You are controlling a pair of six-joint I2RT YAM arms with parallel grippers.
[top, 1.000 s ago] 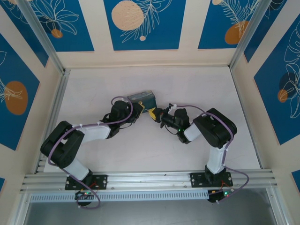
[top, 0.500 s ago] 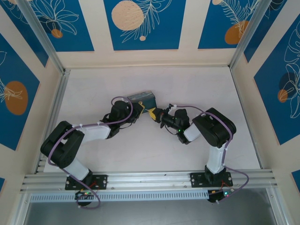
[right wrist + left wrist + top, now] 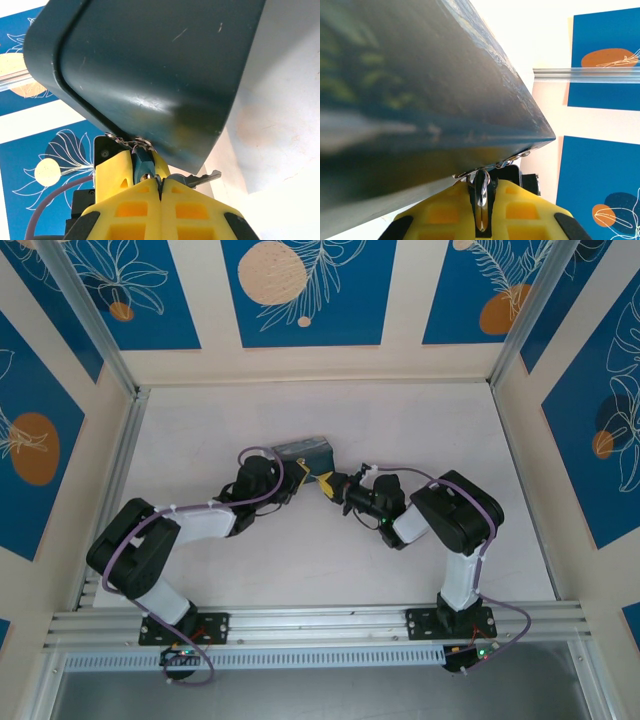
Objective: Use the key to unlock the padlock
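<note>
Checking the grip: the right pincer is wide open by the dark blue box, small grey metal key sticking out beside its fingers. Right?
No: the right pincer is shut by the dark blue box, small grey metal key sticking out beside its fingers. Right wrist view shows it.

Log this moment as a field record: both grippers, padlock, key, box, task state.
left gripper: shut on the padlock, silvery shackle between its yellow fingers
right gripper: shut on the key
padlock: teal body, just under the silvery clasp at the box's edge
key: grey, blade sticking out sideways from the fingers, not in the keyhole
box: dark blue, close to both grippers
task state: key not yet inserted
</note>
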